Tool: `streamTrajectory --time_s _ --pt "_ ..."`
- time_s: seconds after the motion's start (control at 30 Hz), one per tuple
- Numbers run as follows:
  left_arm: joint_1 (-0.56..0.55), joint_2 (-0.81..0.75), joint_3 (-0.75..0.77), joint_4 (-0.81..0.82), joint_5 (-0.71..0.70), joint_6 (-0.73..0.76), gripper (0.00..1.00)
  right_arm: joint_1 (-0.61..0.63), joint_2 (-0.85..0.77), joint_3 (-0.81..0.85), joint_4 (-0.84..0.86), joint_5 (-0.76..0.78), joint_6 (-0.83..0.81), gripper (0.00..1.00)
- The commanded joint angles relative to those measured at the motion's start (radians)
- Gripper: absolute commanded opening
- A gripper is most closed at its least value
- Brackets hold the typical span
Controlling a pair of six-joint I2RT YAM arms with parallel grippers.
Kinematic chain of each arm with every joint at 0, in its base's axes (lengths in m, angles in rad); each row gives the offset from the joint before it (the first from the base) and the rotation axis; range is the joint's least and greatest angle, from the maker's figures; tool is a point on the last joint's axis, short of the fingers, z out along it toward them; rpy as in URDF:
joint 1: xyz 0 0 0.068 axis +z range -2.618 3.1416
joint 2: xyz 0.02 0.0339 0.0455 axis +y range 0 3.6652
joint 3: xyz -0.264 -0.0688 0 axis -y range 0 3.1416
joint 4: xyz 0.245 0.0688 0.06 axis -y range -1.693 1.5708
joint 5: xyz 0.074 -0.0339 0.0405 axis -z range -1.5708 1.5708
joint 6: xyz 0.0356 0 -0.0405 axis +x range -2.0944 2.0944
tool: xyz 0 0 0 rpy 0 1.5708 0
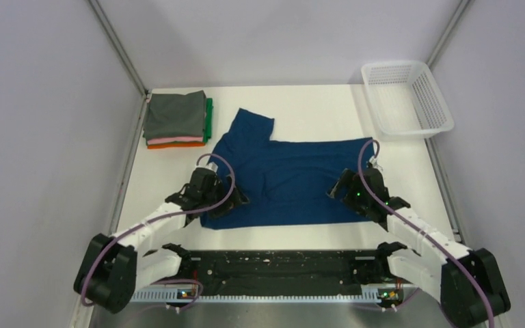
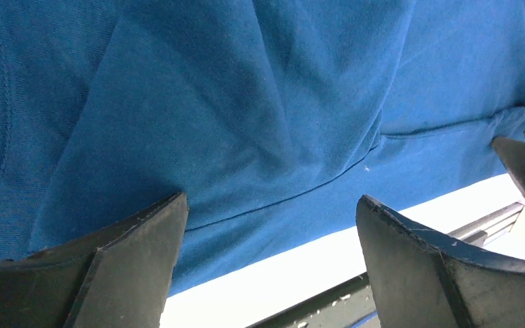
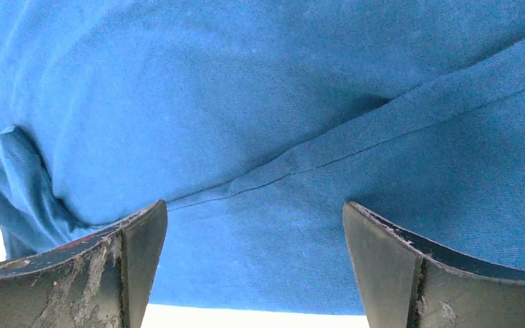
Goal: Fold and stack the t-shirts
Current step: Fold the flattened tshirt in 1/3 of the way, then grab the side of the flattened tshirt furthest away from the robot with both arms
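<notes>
My left claw and right claw, both spread wide and gripping nothing, hover over the near corners of the blue t-shirt lying mid-surface, likely placed to pinch a fold; folded stack sits far-left.

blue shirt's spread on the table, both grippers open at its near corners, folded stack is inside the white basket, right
Not inside: the folded stack lies on the table at the far left, apart from the white basket, as the top external view shows. The blue shirt, left gripper and right gripper are as you say.
</notes>
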State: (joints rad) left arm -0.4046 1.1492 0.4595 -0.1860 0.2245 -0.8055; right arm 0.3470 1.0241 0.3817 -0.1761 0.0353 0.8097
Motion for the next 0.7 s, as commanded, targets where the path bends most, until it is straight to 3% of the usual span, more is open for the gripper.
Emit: streamTrajectory --time_s 0.0,0.4,0.67 --pt "-0.043 -0.159 -0.104 -0.280 -0.104 -0.120 0.99 0.034 -0.135 -0.079 -0.358 -0.063 0.120 0.99" --pt "-0.081 -0.498 -0.124 -0.629 -0.133 -0.251 0.99 0.168 -0.352 -0.102 -0.553 -0.039 0.236 0.99" --pt "-0.082 -0.552 -0.057 -0.690 -0.114 -0.227 0.99 0.168 -0.438 -0.002 -0.569 0.054 0.154 0.99"
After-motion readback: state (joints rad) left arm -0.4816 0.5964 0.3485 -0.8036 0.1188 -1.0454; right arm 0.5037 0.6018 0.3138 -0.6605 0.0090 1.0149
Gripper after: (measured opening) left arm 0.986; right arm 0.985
